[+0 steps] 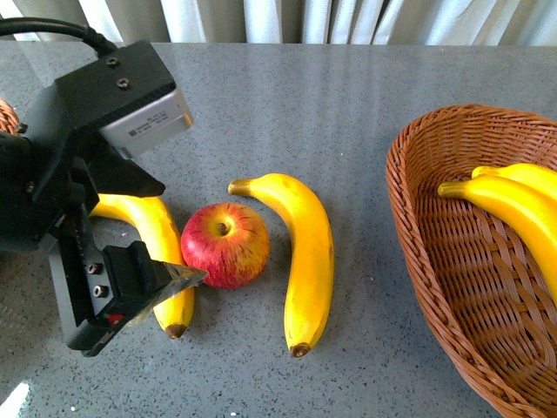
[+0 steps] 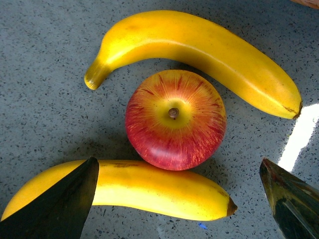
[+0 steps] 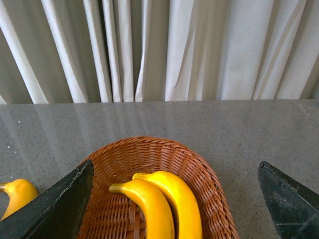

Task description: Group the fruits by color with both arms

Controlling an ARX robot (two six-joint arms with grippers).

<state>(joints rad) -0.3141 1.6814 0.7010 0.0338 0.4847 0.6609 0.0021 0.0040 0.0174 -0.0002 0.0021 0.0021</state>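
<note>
The left gripper (image 1: 183, 232) hangs at the left of the front view, its jaws spread wide and holding nothing, over the first banana (image 1: 161, 231). A red apple (image 1: 224, 245) sits low and centre on the grey table (image 1: 348, 104), touching that banana. A second banana (image 1: 309, 261) curves just beside it on the right. At the right edge, a wicker basket (image 1: 418, 235) holds two bananas (image 1: 509, 205). The right gripper (image 3: 175, 163) gapes empty above that basket.
</note>
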